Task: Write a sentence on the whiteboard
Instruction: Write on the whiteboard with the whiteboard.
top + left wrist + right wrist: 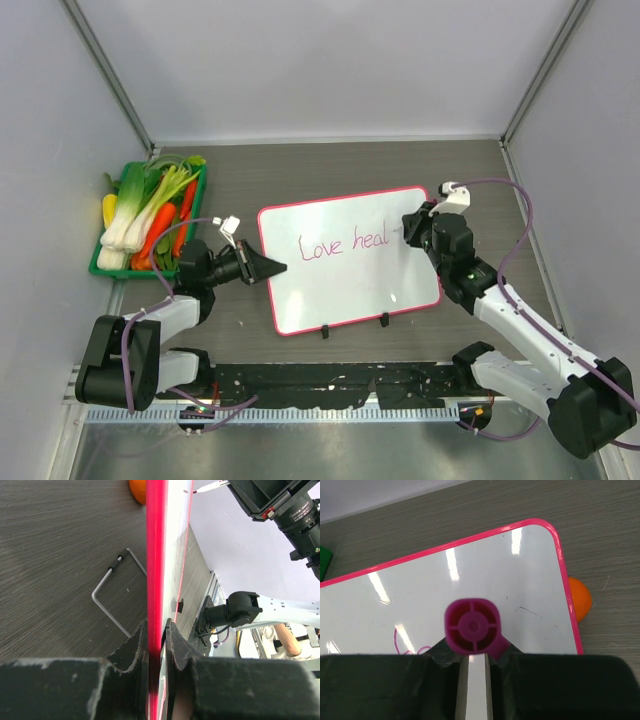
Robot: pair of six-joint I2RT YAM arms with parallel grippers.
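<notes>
The whiteboard, white with a pink-red frame and two black feet on its near edge, is held up at a tilt and reads "Love heal" in pink. My left gripper is shut on the board's left edge; in the left wrist view the red frame runs between my fingers. My right gripper is shut on a magenta marker, seen end-on over the board, with its tip near the end of the writing.
A green tray of toy vegetables stands at the back left. An orange ball lies just beyond the board's right edge and also shows in the left wrist view. A bent wire stand lies on the table behind the board.
</notes>
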